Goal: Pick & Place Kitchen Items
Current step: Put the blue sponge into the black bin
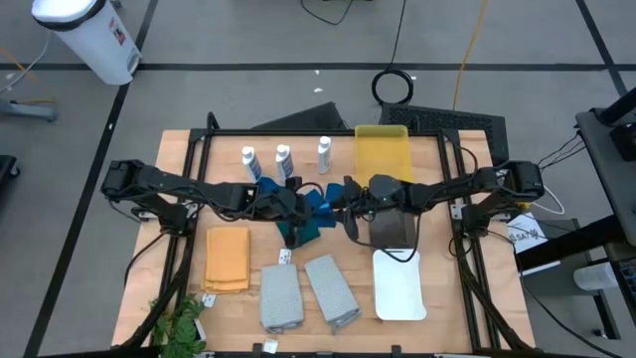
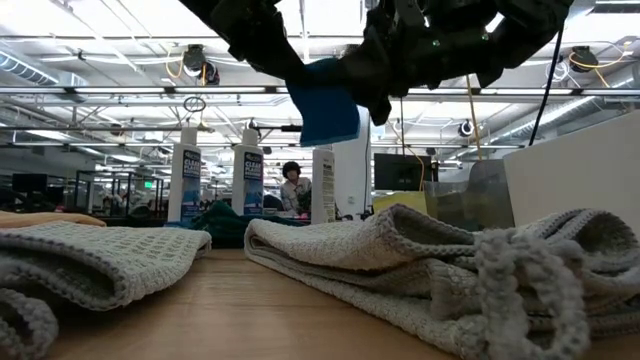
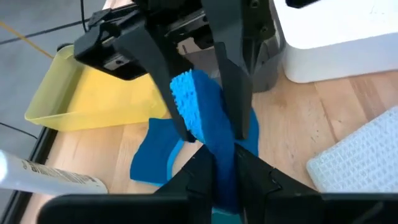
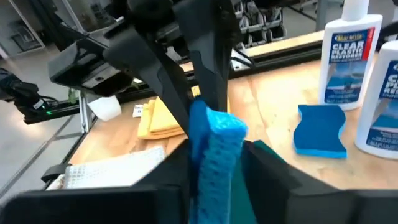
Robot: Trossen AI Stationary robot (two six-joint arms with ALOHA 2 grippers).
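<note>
Blue sponge [image 3: 202, 121] is up in the air over the middle of the table, caught between both my grippers at once. My left gripper [image 3: 214, 171] reaches in from the left side and has its two fingers pinched on one end of it; my right gripper [image 4: 214, 155] comes from the opposite side and its fingers are pressed against the other end — in each wrist view the other arm's fingers show clamped on the far edge of the same sponge. From table height the sponge [image 2: 322, 105] hangs clear above the towels, well off the wood.

Under the grippers lies a dark green cloth [image 1: 303, 231], with another blue sponge [image 4: 321, 129] flat on the table just beside the white bottles [image 1: 283, 159], which stand upright in a row near the back rail. The yellow tray [image 1: 383, 149] sits at the back, the dark grey tray [image 1: 394, 231] just in front of it and the white tray [image 1: 399, 286] nearest the front edge. An orange towel [image 1: 228, 259] lies front left — two grey towels [image 1: 303, 290] rest beside it.
</note>
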